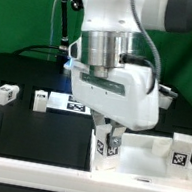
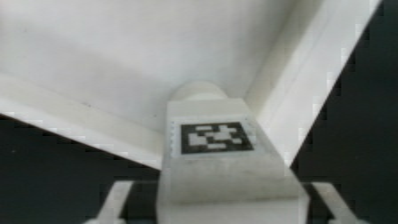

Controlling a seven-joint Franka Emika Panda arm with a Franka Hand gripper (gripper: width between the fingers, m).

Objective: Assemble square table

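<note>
- We find the claw (image 1: pixel 107 145) closed on a leg block (image 2: pixel 215 120), gripping it by two opposite flanks. The block hangs upright at the lower centre of the exterior view.
- The square slab (image 1: pixel 145 168) lies flat on the worktop (image 1: pixel 38 125) at the lower right of the exterior view, rim upward.
- In the wrist view the leg block's free end points into an inner corner of the slab, where two rim walls meet. We judge it is held this way to seat it in that corner's socket. Whether it already touches the slab we cannot tell.
- The tag (image 2: pixel 215 137) on the held block faces the wrist camera squarely.
- A second leg block (image 1: pixel 181 152) stands on the slab at the right edge of the exterior view. Whether it is seated or merely set down, we cannot tell.
- A third leg block (image 1: pixel 5 93) and a fourth leg block (image 1: pixel 40 98) rest at middle left, well apart from the slab, with the marker board (image 1: pixel 70 104) just beside the fourth.
- A rail (image 1: pixel 12 161) runs along the lower edge, its upturned end at lower left, and it comes near the slab.
- We see nothing between the block and the corner. In our judgement the two rim walls close by leave little sideways margin.
</note>
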